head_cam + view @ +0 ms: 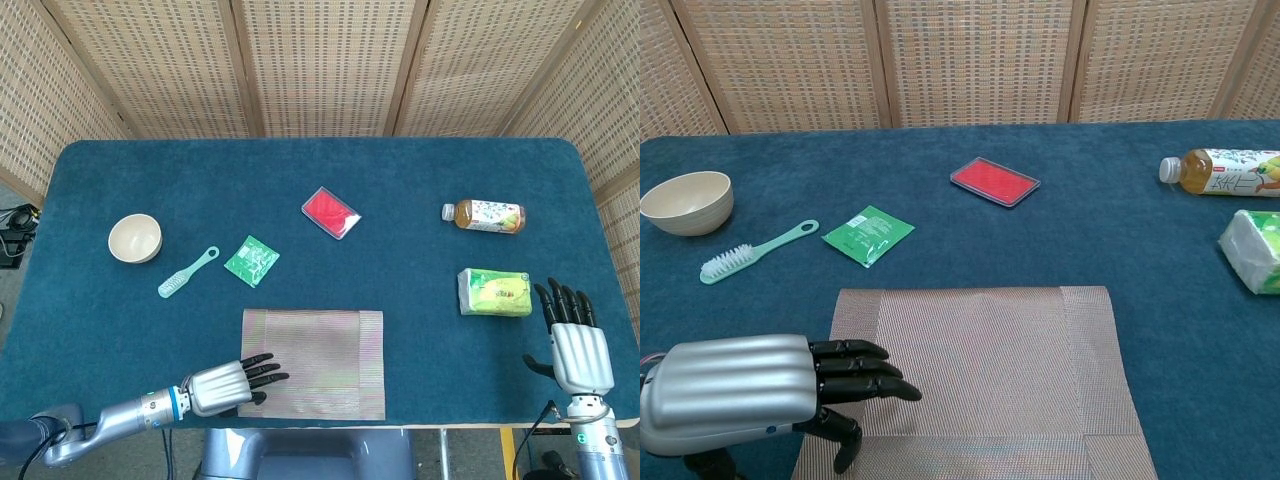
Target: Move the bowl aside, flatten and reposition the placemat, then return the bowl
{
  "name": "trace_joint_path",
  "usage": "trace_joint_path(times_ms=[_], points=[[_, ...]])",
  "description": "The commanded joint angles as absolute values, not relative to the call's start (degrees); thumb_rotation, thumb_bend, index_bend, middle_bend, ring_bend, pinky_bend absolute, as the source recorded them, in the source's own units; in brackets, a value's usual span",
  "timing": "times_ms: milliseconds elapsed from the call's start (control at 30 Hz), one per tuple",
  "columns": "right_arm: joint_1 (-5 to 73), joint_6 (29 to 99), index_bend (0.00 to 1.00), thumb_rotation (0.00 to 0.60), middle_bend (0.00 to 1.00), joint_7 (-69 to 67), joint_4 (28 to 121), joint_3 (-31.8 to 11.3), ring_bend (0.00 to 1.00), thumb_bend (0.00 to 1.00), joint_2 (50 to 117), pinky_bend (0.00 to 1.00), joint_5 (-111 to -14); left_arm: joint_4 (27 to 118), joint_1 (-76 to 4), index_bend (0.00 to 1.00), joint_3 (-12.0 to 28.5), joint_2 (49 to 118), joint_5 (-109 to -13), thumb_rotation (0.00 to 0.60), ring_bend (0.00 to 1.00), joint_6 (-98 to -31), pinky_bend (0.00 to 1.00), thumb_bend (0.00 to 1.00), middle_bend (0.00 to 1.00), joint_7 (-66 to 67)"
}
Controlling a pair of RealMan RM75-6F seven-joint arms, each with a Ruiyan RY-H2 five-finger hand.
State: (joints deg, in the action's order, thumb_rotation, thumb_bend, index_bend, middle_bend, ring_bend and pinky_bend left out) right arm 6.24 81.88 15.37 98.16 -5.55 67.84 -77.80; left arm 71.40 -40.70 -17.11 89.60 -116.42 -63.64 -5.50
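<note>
Currently, the bowl [135,238] stands upright at the far left of the bench [420,170], with a brush [186,273] and a green packet [251,261] to its right. My left robot hand [228,384] lies over the near left corner of the placemat [320,362], fingers [865,368] extended and slightly apart, holding nothing. The placemat lies flat at the near edge. My right robot hand [574,345] rests at the near right, fingers apart, empty, just beside a tissue pack [494,292].
</note>
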Motion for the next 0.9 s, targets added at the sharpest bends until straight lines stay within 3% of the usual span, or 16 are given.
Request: trace_joint_path(times_ms=[33, 900], points=[[6.2, 81.9, 0.00, 0.600, 0.00, 15.4, 98.2, -5.5, 0.00, 0.00, 67.8, 0.00, -77.8, 71.5, -40.9, 0.42, -17.0, 89.8, -116.1, 0.600, 0.00, -63.3, 0.00, 0.23, 0.00, -5.3], [6.2, 82.1, 0.00, 0.600, 0.00, 15.8, 98.4, -5.4, 0.00, 0.00, 67.9, 0.00, -77.6, 74.8, -42.9, 0.43, -16.2, 89.8, -113.1, 0.600, 0.00, -60.4, 0.00, 0.26, 0.00, -2.5]])
